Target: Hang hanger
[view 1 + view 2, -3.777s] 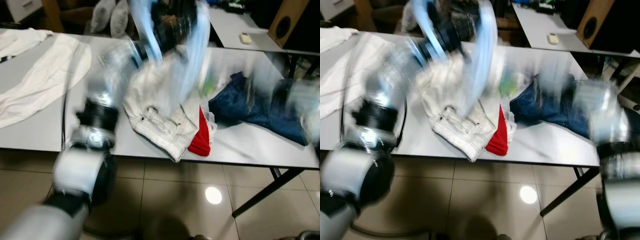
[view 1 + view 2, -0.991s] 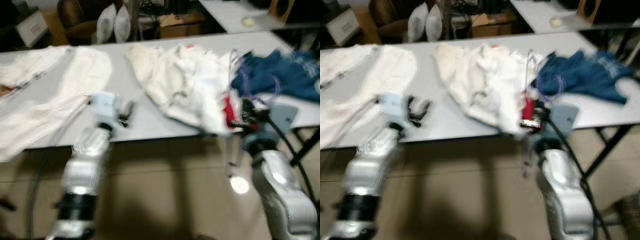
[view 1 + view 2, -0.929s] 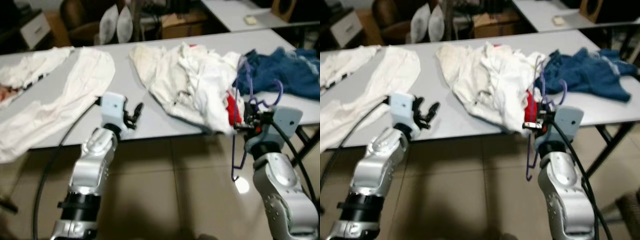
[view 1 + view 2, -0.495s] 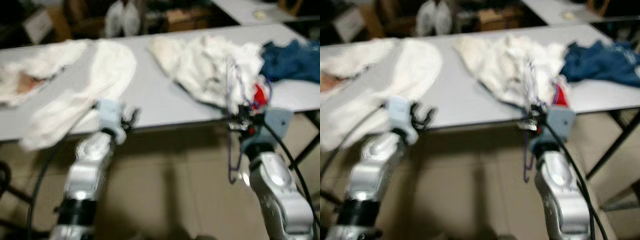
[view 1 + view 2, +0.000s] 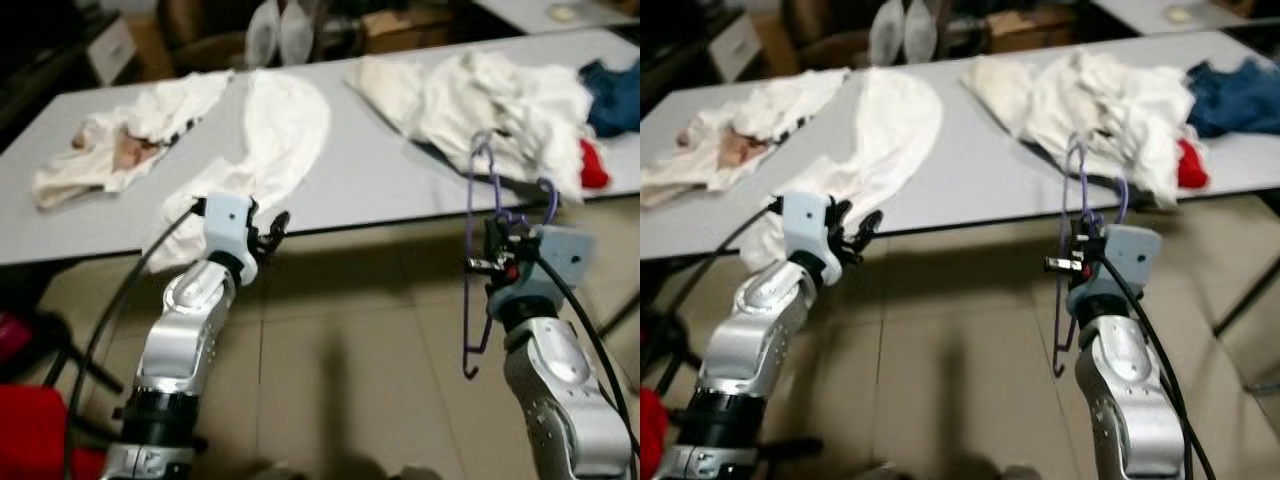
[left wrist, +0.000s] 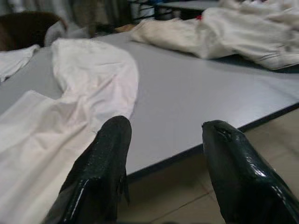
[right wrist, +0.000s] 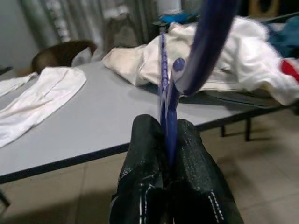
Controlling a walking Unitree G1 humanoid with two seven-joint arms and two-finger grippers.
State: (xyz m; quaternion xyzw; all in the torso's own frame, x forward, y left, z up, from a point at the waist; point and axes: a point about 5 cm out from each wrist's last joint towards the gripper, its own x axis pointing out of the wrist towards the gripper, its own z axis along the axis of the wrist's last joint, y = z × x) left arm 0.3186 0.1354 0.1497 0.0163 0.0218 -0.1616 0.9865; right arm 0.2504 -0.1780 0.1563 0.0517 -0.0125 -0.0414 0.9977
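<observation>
Right gripper (image 7: 168, 140) pinches the purple hanger (image 5: 470, 260), held upright off the surface (image 5: 380, 170) edge. Left gripper (image 6: 161, 140) spread, empty, at 9 o'clock. White clothes (image 5: 480, 95) piled at 1 o'clock.

Glossy purple hanger (image 5: 470, 255), matt grey table (image 5: 380, 170), cloth heaps (image 5: 490, 95).
</observation>
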